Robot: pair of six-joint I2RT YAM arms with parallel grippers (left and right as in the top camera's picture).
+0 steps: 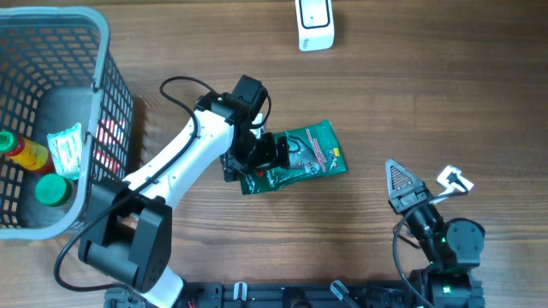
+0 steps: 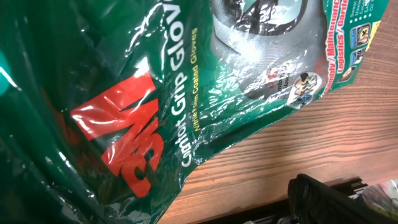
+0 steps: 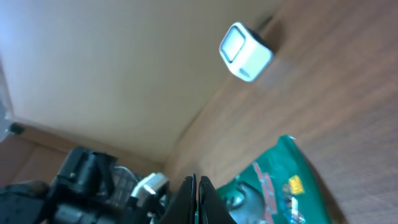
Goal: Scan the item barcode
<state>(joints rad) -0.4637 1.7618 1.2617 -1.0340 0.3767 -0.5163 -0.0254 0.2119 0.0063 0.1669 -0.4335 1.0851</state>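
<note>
I have the left gripper (image 1: 259, 158) down over the left end of the 3M glove package (image 1: 304, 154), and its jaws stand wide apart with nothing pinched. From the left wrist camera the green film fills most of the view. I cannot tell whether a finger already touches it. The package lies flat on the table (image 1: 411, 94), roughly mid-table, printed face up and slightly skewed. The right gripper (image 3: 198, 198) is closed on nothing and moving at the near right, well apart from the work.

The step in hand, as I judge it, is taking hold of the package. The film is thin and slick, and the gloves make a soft lump in the middle. I would close on the flat left margin rather than on the bulge and catch both layers, so the bag hangs without twisting. No barcode shows on the upward face in any view, so it may be underneath. I would expect to turn the package toward the scanner (image 1: 315, 23) rather than only carry it there.

For room, bare wood runs from the package to the scanner at the far edge, with nothing between them. The basket (image 1: 103, 77) stands to the left, and the left arm's forearm passes near its wall, so I would swing away from it. The right arm is low and clear of that path. The scanner sits close to the far table edge, so I would stop short and present the package above it.
</note>
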